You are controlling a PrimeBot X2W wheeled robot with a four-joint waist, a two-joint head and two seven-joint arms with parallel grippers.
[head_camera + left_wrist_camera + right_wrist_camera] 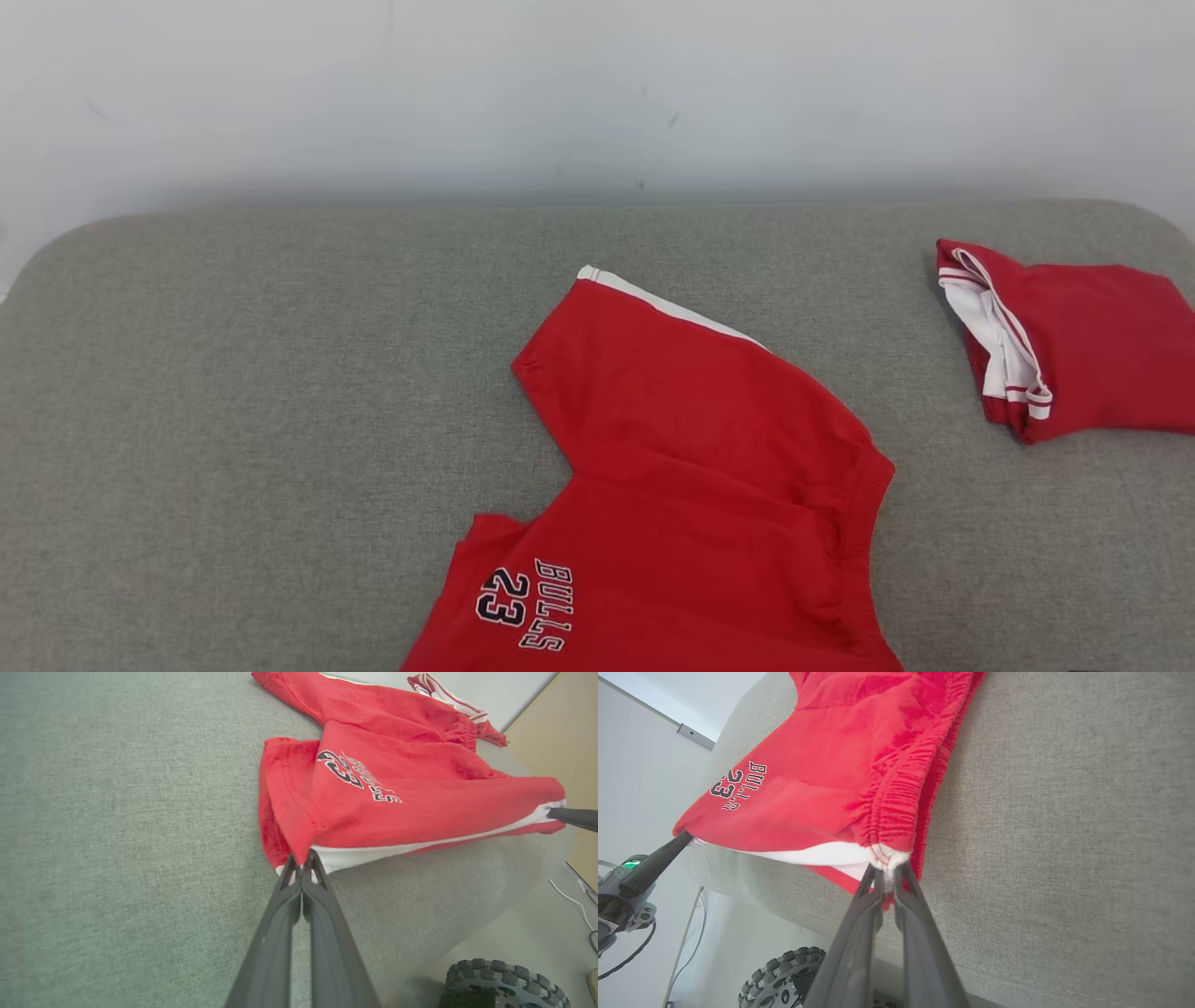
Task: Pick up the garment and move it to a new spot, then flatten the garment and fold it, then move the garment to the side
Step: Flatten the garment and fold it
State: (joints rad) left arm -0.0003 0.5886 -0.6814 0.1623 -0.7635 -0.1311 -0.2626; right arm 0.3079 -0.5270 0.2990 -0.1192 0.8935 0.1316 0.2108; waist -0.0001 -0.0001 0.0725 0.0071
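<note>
The garment [691, 448] is a pair of red shorts with white side stripes and a "BULLS 23" print, spread on the grey cushioned surface [233, 420] with its near end running off the head view's bottom edge. In the left wrist view my left gripper [302, 863] is shut on the hem corner of the garment [397, 793] at the white stripe. In the right wrist view my right gripper [885, 872] is shut on the elastic waistband corner of the garment [840, 779]. The held edge hangs stretched between both grippers above the surface's near edge.
A second red and white garment [1064, 341] lies folded at the far right of the surface. A pale wall [597, 84] stands behind. One wheel of the robot's base [504, 984] and floor cables [574, 900] show below the near edge.
</note>
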